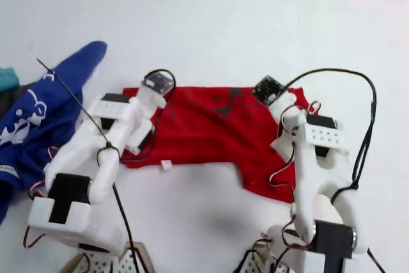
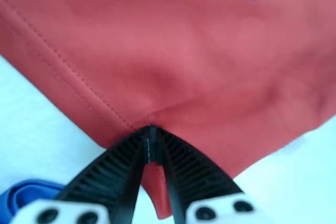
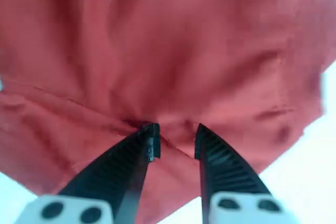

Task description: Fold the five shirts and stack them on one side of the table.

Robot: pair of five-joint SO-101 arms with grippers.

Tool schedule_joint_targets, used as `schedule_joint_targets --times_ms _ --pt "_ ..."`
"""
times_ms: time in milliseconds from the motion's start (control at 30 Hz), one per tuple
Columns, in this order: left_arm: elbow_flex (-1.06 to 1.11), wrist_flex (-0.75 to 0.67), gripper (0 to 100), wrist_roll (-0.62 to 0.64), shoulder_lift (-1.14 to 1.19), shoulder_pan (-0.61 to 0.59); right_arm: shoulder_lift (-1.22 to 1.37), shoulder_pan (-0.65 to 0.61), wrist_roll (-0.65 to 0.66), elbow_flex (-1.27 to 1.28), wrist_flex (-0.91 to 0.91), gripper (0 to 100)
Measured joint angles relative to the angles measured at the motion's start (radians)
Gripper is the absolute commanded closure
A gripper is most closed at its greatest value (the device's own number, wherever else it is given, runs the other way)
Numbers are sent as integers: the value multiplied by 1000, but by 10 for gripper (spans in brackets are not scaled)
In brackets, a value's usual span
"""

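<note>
From where I stand, the red shirt lies spread out in the middle of the white table, roughly flat. One part hangs lower toward the arms on the right-hand side, and a dark printed mark sits near its far edge. A small white tag pokes out at the near edge. The left gripper sits at the shirt's left end, its black ribbed fingers brought together at the tips and pinching the stitched hem. The cloth puckers a little right where they meet, and a strip of red shows between the fingers behind the tips. The right gripper is down on the shirt's right side. Its fingers stand apart with a clear gap, both tips touching the rumpled fabric, which creases up between them. Off to the left, just beside the left arm, a blue shirt with white print lies heaped and unfolded, one sleeve pointing toward the far side of the table. Beyond it, at the table's very left edge, a bit of teal cloth peeks in, too little of it to tell what it is.
</note>
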Motion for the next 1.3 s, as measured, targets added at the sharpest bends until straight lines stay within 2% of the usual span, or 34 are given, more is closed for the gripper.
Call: schedule_joint_targets --times_ms 300,533,667,833,1067,1300 --pt "0 0 974 0 0 0 21 -29 -3 -5 138 879" --pt "0 0 974 0 0 0 -203 -38 23 -5 316 858" --pt "0 0 974 0 0 0 -298 -98 112 34 433 827" --pt "0 0 974 0 0 0 -315 -123 172 153 394 825" --pt "0 0 974 0 0 0 -315 -167 175 249 373 738" --pt "0 0 974 0 0 0 -315 -259 175 348 334 737"
